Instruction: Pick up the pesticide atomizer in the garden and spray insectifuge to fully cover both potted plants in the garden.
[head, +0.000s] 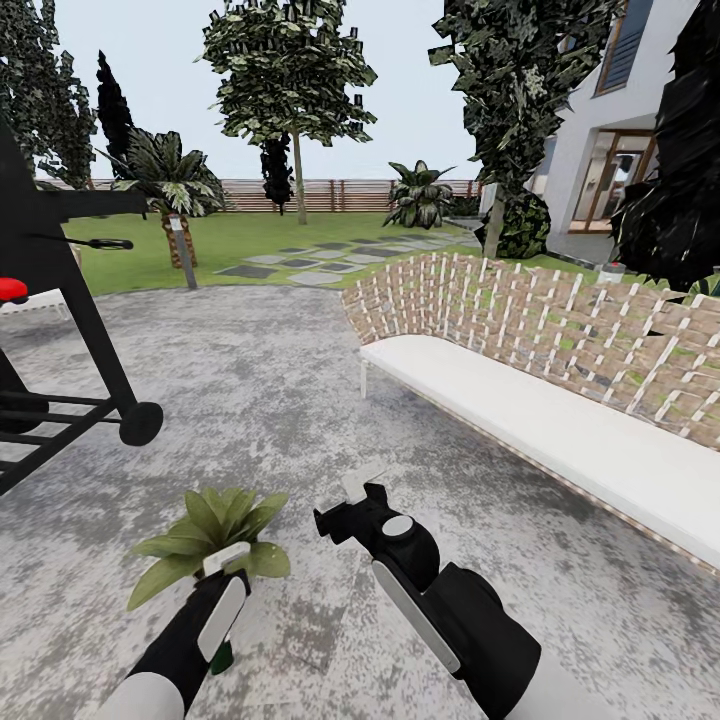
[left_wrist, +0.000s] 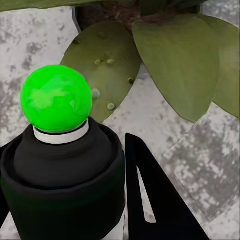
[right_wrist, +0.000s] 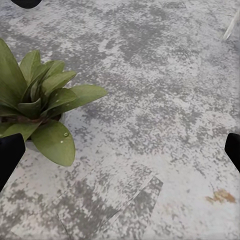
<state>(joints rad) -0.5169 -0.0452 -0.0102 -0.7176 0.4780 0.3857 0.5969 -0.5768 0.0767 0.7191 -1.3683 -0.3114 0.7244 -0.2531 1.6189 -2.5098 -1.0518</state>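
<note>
Left gripper (head: 222, 600) at 7 o'clock in the head view, jaws clenched on the atomizer (left_wrist: 60, 170), whose spray head shows bright green, just above a potted plant (head: 215, 535) standing on the grey stone patio (head: 300, 400). Right gripper (head: 345, 505) near centre, just beside the plant at its 3 o'clock, jaws released and holding nothing. White bench (head: 560, 430) with woven back at 3 o'clock; black grill (head: 60, 330) at 9 o'clock.

Potted plant (head: 212, 535) on stone patio (head: 270, 400), white bench (head: 560, 430), black grill (head: 60, 330)
</note>
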